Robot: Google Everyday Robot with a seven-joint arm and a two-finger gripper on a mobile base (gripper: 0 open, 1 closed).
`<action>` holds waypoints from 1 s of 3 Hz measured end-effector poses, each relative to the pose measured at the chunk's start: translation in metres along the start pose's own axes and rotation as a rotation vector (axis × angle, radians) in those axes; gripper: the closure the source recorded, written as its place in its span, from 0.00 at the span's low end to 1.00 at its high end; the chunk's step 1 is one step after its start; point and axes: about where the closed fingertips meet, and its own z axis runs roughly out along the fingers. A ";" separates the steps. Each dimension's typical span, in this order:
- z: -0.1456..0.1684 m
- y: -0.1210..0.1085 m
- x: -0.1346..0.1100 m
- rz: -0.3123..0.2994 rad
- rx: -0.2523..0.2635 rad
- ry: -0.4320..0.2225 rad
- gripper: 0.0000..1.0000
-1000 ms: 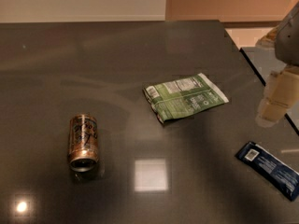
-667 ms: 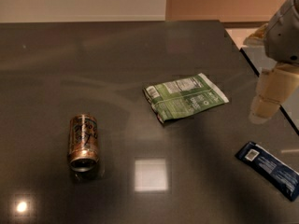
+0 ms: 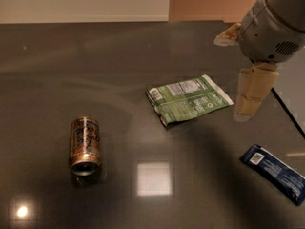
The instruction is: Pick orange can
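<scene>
As seen at the left front of the bench, the orange can is laid on its side, untouched; the green snack packet is placed well to its right, with the pincer held just beyond, its state not discernible.

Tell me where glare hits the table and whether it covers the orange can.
Camera view: a square reflection glares on the dark glossy table right of the small copper-orange metal can, a small round spot lower left; neither covers it. The hand hangs over the table's right side.
</scene>
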 end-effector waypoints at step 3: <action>0.044 0.001 -0.132 -0.561 -0.051 -0.166 0.00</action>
